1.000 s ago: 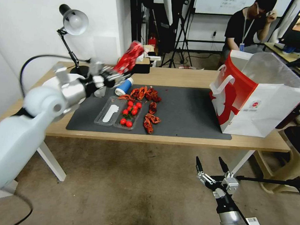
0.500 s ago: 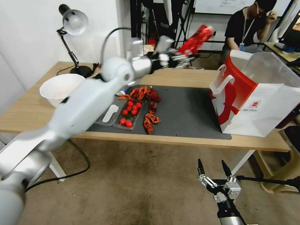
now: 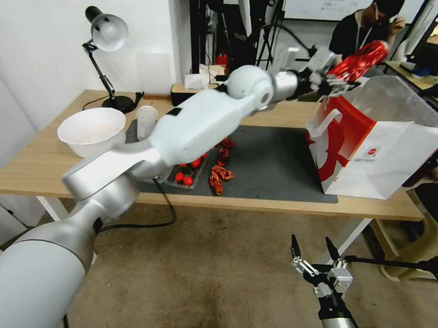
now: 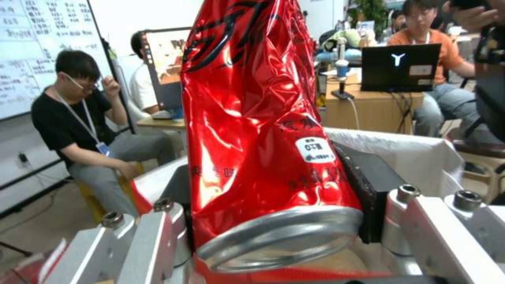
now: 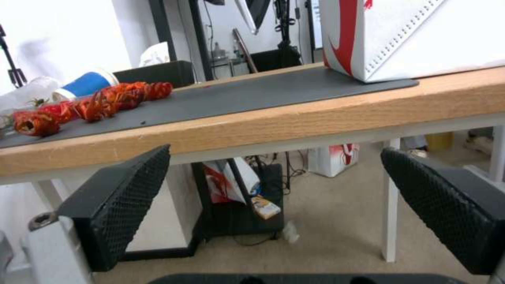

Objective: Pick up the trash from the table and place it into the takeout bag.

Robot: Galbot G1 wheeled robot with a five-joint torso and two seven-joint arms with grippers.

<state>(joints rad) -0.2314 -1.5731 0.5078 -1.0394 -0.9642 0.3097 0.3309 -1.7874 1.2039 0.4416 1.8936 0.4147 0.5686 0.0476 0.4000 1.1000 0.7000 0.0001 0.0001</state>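
While clamped at its silver-rimmed base in the left gripper (image 3: pixel 339 82), red drink can (image 3: pixel 360 61) held over the open mouth of the takeout bag (image 3: pixel 375 142), at the bag's far left corner. Crumpled; long axis tilted, far end angled up and away toward the robot's right, base toward the wrist. Bag upright on the right end of the table (image 3: pixel 260 112). Parked low in front of the table edge, right gripper (image 3: pixel 317 248), fingers spread wide, grasping nothing. Left on the table (image 3: pixel 277 161): beige shallow bowl (image 3: pixel 90 131), clear plastic cup (image 3: pixel 146 121).
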